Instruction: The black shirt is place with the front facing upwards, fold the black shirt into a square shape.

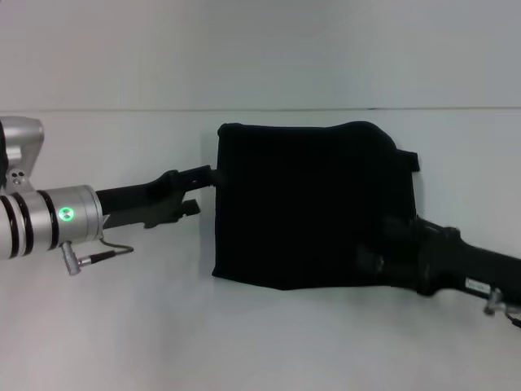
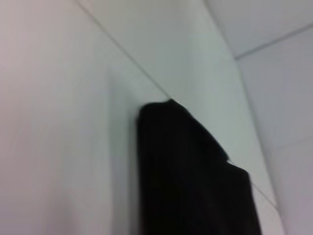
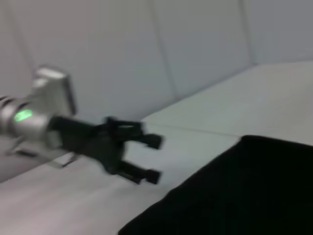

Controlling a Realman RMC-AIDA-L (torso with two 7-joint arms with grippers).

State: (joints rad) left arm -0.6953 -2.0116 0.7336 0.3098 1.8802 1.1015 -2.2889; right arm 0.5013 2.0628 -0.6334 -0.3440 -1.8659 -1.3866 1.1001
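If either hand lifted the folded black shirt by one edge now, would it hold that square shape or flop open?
Probably flop. The black shirt is soft cloth lying in folded layers, and its far right corner already bulges unevenly. It looks light, so a sideways push from the open left hand at its left edge would likely bunch it rather than slide it whole. The right hand hovers over its near right corner.

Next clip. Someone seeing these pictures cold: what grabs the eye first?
The black shirt, folded into a near-square block in the middle of the pale table, dominates the head view. The left gripper sits just off its left edge, and the right wrist view shows its fingers spread apart. The right gripper hovers over the shirt's near right corner, black on black, so its fingers cannot be made out.
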